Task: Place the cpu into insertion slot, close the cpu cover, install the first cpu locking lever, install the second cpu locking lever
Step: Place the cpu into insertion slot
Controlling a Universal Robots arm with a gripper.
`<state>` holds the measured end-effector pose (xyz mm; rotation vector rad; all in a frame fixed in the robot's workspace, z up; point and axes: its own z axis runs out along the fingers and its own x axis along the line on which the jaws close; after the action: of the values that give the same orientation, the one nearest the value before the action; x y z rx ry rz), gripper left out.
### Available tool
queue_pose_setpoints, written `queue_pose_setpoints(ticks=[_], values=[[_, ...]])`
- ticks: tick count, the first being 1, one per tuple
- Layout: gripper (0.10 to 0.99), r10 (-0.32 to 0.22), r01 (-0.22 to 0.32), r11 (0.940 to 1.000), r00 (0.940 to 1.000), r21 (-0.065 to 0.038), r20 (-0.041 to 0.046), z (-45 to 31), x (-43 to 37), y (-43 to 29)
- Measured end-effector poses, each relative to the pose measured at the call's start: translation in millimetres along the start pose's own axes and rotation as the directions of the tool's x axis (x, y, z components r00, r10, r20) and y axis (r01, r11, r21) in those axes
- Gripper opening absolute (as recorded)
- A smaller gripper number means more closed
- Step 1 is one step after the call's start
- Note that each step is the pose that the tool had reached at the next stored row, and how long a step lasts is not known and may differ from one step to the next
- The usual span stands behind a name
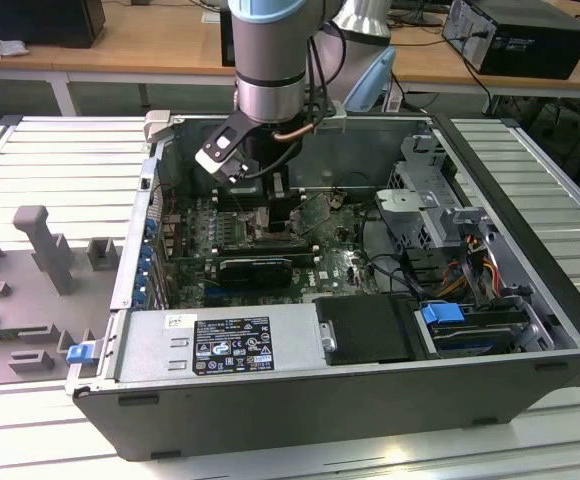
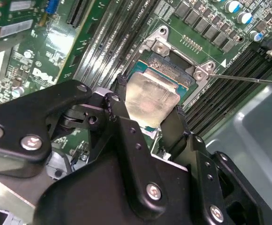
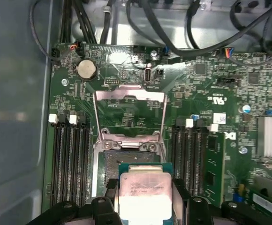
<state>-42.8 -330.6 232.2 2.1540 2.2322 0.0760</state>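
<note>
Wooden desks stand at the back of the room, and a grey slatted table (image 1: 60,160) carries a big open computer case (image 1: 370,390). It fills the middle of the table and reaches close to the front edge. I can see the robot arm (image 1: 270,60) reaching down into the case from the back edge. Its gripper (image 1: 273,210) hangs low over the green motherboard (image 1: 340,265).

From here the chip is too small to make out, but both wrist views show it well. In the second wrist view the gripper (image 2: 147,110) has its black fingers (image 2: 173,129) pressed on two sides of the cpu (image 2: 150,98), so the jaws are closed on it. The cpu sits right between them, flat and shiny. Just past it is the insertion slot (image 2: 173,70) with its silver rim.

The first wrist view shows more of the board. The cpu (image 3: 143,190) covers one side of the insertion slot (image 3: 110,164), and I cannot tell if they touch. The cpu cover (image 3: 129,95) is swung open, off the slot. Long black memory slots (image 3: 70,150) run on both sides.
</note>
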Motion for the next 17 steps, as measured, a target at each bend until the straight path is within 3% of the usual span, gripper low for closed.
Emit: queue_pose_setpoints(ticks=[10,13,17], values=[[0.537,0.044,-0.044,0.9990,0.9990,0.000,0.0029,16.2,9.4,-1.9],[0.537,0.044,-0.044,0.9990,0.9990,0.000,0.0026,25.1,17.2,-2.8],[0.537,0.044,-0.044,0.9990,0.9990,0.000,0.0028,28.7,17.2,-2.9]])
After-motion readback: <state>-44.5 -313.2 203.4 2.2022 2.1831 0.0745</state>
